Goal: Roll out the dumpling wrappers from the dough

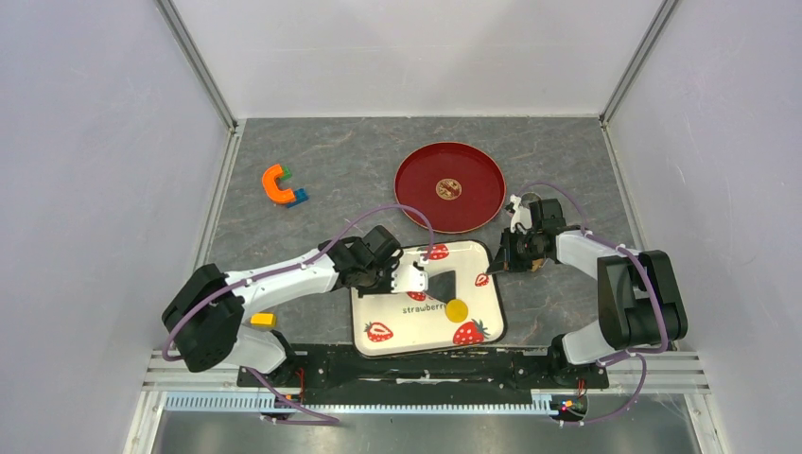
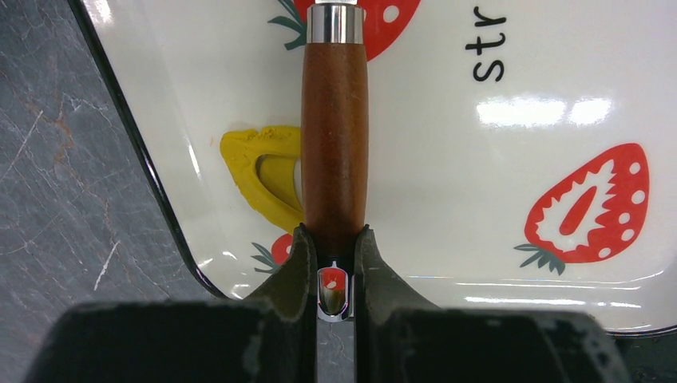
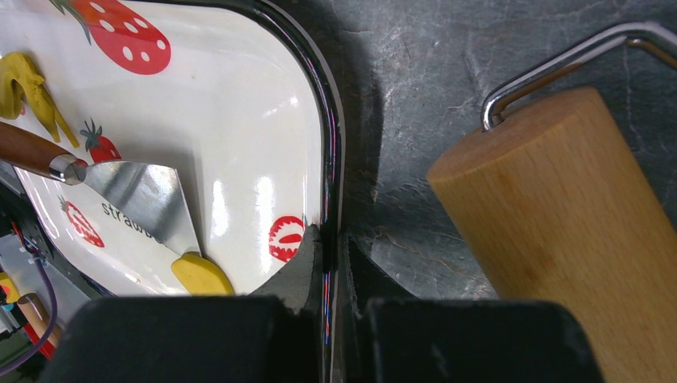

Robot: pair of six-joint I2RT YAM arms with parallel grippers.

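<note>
A small yellow dough wrapper (image 1: 457, 309) lies on the white strawberry tray (image 1: 478, 320), near its front right. It also shows in the right wrist view (image 3: 201, 274). My left gripper (image 1: 413, 277) is shut on the wooden handle (image 2: 335, 144) of a metal spatula (image 3: 148, 199). The spatula's blade tip touches the wrapper's edge. An irregular yellow dough scrap (image 2: 254, 171) lies on the tray beside the handle. My right gripper (image 1: 498, 262) is shut on the tray's right rim (image 3: 329, 183), pinching it between the fingers.
A wooden rolling pin (image 3: 559, 215) with a wire frame lies on the grey table just right of the tray. A red plate (image 1: 449, 186) sits behind the tray. An orange C-shaped toy (image 1: 279, 184) is at the back left, and a yellow block (image 1: 263, 320) is near the left arm's base.
</note>
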